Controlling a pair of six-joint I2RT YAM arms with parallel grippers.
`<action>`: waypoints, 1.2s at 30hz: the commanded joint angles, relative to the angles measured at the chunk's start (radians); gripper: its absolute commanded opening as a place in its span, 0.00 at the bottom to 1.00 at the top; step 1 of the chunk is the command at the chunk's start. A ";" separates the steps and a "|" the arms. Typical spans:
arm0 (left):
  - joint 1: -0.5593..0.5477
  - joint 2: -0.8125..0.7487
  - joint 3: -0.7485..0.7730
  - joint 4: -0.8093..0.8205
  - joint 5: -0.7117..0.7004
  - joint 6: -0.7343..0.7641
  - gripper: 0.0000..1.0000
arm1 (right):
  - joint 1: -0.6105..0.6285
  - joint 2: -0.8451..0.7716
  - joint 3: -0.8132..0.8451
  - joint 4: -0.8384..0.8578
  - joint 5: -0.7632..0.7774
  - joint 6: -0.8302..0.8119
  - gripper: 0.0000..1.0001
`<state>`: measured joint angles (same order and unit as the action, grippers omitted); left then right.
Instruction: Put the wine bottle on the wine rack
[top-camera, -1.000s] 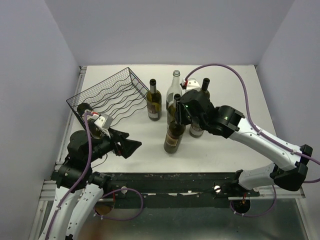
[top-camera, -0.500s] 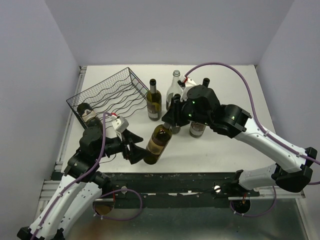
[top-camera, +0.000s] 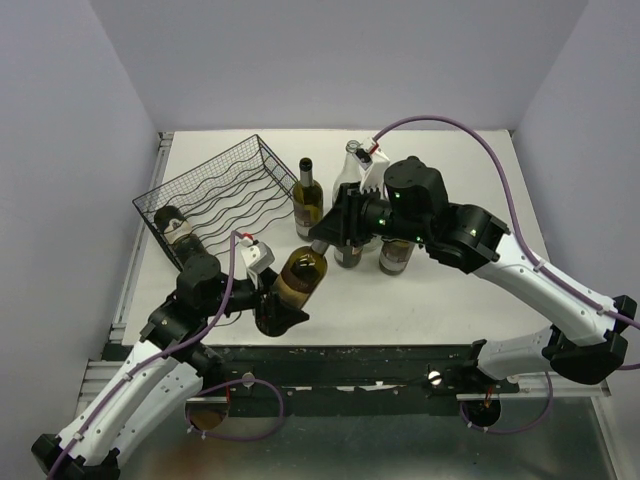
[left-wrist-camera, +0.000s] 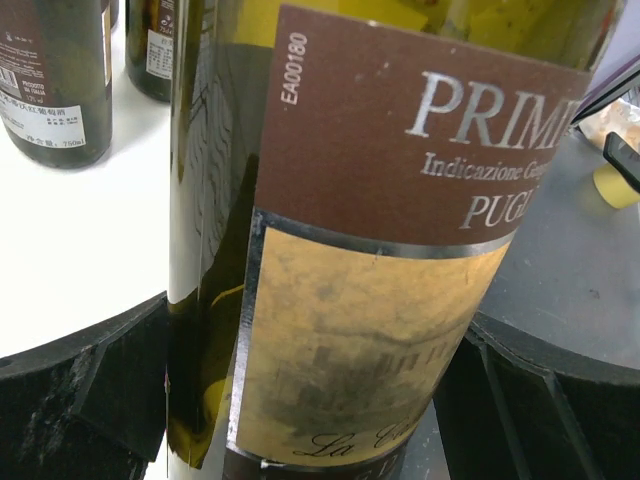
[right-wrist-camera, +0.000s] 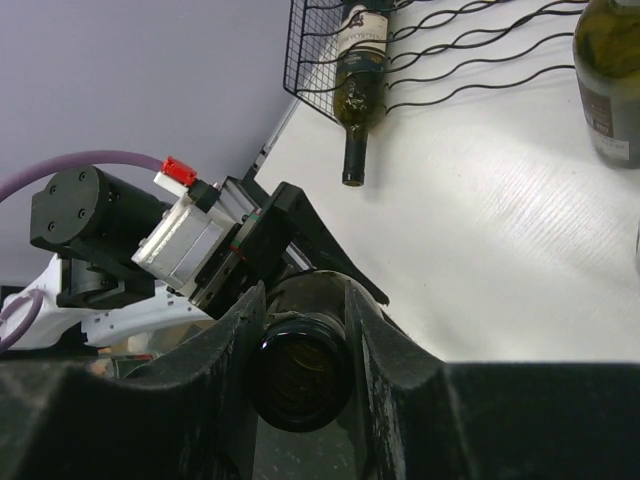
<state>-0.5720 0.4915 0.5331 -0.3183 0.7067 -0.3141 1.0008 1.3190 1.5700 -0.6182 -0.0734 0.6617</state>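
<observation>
**Wine bottle (top-camera: 298, 278) hangs tilted between both grippers, in front of the wine rack (top-camera: 222, 192)**

No view gives you the whole wine bottle. From above, its neck disappears into the right gripper (top-camera: 325, 238). Its lower end is lost among the black parts of the left gripper (left-wrist-camera: 315, 340). On the left wrist camera the brown-and-tan label fills the frame. The lettering is cut off at the right edge and the base runs out of the bottom.

On the right wrist camera only the dark mouth shows, pinched between two black fingers (right-wrist-camera: 232, 345). The right jaws are clamped on the neck there. The left jaws stand wide apart, with one finger on each side of the lower body. You cannot tell whether they touch the glass.

The bottle is off the white table (top-camera: 450, 300), leaning down toward your left arm and not in the rack.

Look around it. One dark bottle (right-wrist-camera: 360, 60) already lies in the rack's near-left corner, its neck poking out past the wire. A dark standing bottle (top-camera: 308, 200) is just beside the rack's right edge, and a clear one (top-camera: 350, 165) stands to the right of it. Another bottle (top-camera: 395, 256) shows only its lower part under the right arm. Two more labels in the left wrist view's top-left corner are cut off by the frame.
</observation>
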 joint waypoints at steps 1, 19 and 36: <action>-0.006 0.004 0.004 0.024 -0.010 0.046 0.99 | 0.001 -0.030 0.044 0.150 -0.094 0.079 0.01; -0.006 0.070 0.188 0.051 -0.113 0.383 0.00 | 0.002 -0.098 0.045 0.031 -0.155 0.003 0.33; -0.008 0.068 0.274 0.063 -0.156 1.229 0.00 | 0.001 -0.242 0.056 -0.193 -0.013 -0.155 1.00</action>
<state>-0.5797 0.5755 0.7536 -0.2924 0.5262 0.5194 0.9958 1.0870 1.5867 -0.7300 -0.1272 0.5400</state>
